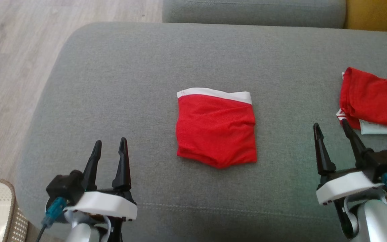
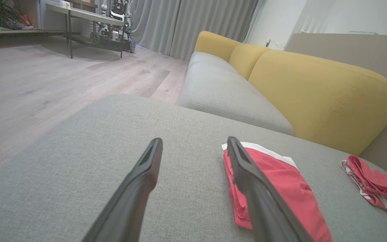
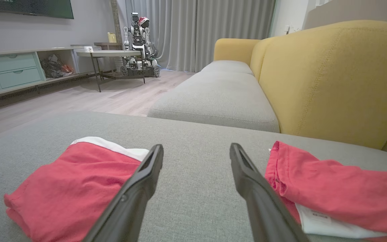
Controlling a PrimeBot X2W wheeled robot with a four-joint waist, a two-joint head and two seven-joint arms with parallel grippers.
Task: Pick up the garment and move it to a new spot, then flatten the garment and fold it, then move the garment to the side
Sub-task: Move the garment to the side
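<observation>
The garment (image 1: 216, 129), red with a white waistband along its far edge, lies folded into a slightly creased square, ahead of and between the two grippers and touching neither. The left gripper (image 1: 110, 143) hovers with its fingers apart and empty, and the right gripper (image 1: 330, 123) is likewise spread, holding nothing. Just beyond the right fingertips lies a second red garment (image 1: 375, 101), looser. Everything rests on a grey sofa cushion (image 1: 129, 84). A yellow backrest (image 3: 331, 77) rises to the right gripper's right, pale wood floor (image 1: 12, 50) lies left of the left gripper, and grey curtains (image 3: 200, 30) hang far ahead.
</observation>
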